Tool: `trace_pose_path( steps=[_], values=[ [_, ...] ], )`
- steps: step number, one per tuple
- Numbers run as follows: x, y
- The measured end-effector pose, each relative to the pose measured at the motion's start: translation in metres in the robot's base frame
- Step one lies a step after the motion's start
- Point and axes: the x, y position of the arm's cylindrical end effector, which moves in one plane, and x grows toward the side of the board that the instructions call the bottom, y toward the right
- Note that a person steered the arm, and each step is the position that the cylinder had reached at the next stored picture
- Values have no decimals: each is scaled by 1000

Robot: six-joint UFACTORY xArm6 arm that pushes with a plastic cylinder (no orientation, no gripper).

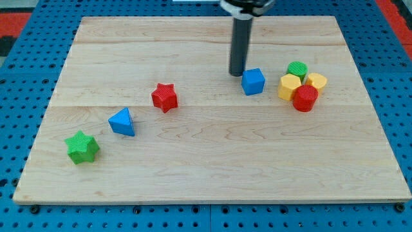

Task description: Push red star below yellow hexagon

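The red star [165, 97] lies left of the board's middle. The yellow hexagon [290, 86] sits at the view's right in a tight cluster, touching a red cylinder [305, 98], a green cylinder [297, 69] and a second yellow block [316, 82]. My tip [237, 73] rests on the board just left of a blue cube [253, 81], close to it or touching. The tip is well to the right of the red star and above its level.
A blue triangular block [122, 122] and a green star [82, 147] lie at the lower left, in a diagonal line with the red star. The wooden board [212, 174] sits on a blue pegboard surface [13, 129].
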Motion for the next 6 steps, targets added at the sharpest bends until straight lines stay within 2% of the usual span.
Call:
trace_pose_path(
  steps=[1,2,3,4,5,6],
  values=[
    [31,-23],
    [28,39],
    [27,37],
    [12,-65],
    [19,-160],
    [60,-176]
  ],
)
